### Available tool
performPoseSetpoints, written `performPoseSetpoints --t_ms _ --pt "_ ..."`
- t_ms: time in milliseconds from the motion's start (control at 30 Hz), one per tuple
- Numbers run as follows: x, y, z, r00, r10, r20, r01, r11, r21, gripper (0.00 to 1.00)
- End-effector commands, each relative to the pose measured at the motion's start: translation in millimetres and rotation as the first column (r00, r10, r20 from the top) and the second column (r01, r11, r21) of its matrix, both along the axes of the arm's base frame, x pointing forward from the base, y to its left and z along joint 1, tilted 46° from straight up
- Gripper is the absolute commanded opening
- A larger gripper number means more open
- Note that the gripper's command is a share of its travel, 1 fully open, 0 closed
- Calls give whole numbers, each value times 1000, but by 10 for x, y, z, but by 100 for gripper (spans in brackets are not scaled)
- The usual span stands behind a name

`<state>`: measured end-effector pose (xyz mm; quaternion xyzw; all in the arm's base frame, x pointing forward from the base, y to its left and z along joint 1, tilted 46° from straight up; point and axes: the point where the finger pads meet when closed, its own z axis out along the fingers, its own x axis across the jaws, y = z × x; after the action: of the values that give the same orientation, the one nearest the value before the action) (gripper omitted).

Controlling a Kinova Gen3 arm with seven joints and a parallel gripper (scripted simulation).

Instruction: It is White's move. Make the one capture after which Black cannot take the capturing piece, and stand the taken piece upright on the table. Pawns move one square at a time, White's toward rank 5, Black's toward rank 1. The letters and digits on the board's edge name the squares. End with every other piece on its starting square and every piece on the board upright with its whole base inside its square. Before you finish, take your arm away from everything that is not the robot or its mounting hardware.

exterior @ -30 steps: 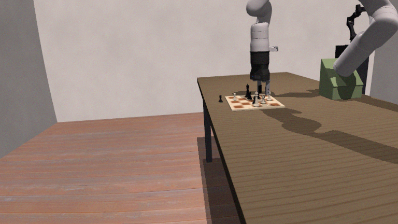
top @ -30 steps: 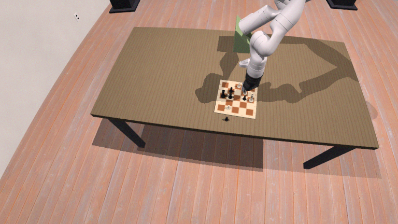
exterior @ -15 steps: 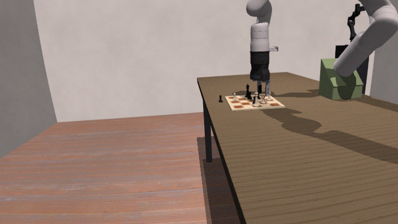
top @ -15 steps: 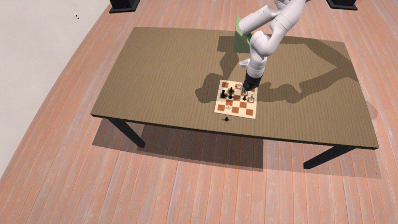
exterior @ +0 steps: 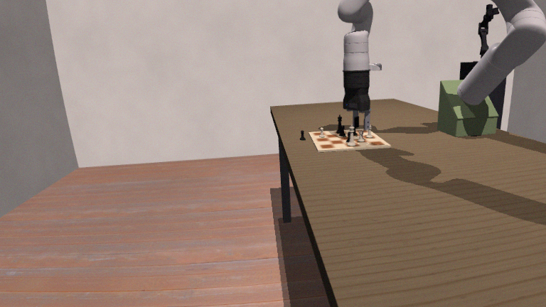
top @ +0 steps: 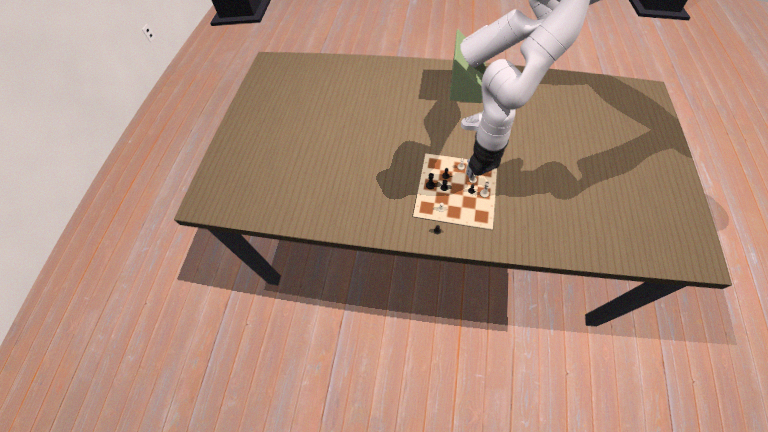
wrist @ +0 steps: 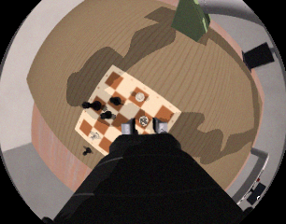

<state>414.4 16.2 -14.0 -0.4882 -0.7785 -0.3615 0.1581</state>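
A small chessboard (top: 453,212) (exterior: 328,146) (wrist: 90,127) lies near the table's front edge. It carries several black pieces, among them a tall one (top: 431,181) (exterior: 340,124), and several white pieces, among them one (top: 484,190) (exterior: 351,135). A black pawn (top: 437,229) (exterior: 302,135) (wrist: 86,151) stands upright on the table just off the board. My gripper (top: 472,178) (exterior: 361,126) (wrist: 144,123) is down at the board's far right part, open. Its fingers straddle a small white piece (wrist: 145,122) without closing on it. My gripper's body hides the squares right under it.
A green wedge-shaped block (top: 464,85) (exterior: 463,120) (wrist: 190,13) stands at the table's back, behind the arm. The table's front edge (top: 453,257) runs close to the board and the black pawn. Dark pillars stand on the floor beyond the table.
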Motion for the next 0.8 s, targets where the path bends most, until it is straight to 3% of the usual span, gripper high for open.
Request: performPoseSetpoints --t_ms 0,767 --pt "4 -7 1 1000 -1 1 1 1000 -1 73" --pt "34 189 -187 1000 -1 1 1 1000 -1 73"
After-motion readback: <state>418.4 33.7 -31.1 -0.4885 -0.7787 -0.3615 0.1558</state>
